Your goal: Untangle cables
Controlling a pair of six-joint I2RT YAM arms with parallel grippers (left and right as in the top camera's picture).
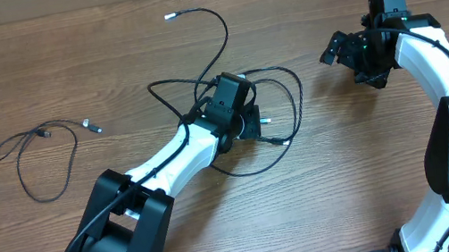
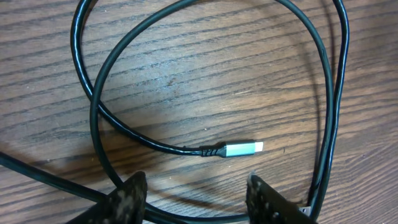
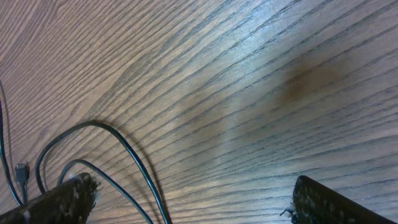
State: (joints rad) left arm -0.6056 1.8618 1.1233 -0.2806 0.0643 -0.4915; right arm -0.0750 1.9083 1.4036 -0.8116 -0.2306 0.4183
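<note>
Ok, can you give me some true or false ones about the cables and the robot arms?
1. One cable lies alone at the left of the table, apart from the tangle. True.
2. The silver plug tip is plugged into a socket. False: it lies loose on the wood.
3. The right arm holds a cable. False: its jaws are open and empty.
4. The left arm reaches over the tangle. True.
5. The table is white. False: it is brown wood.
</note>
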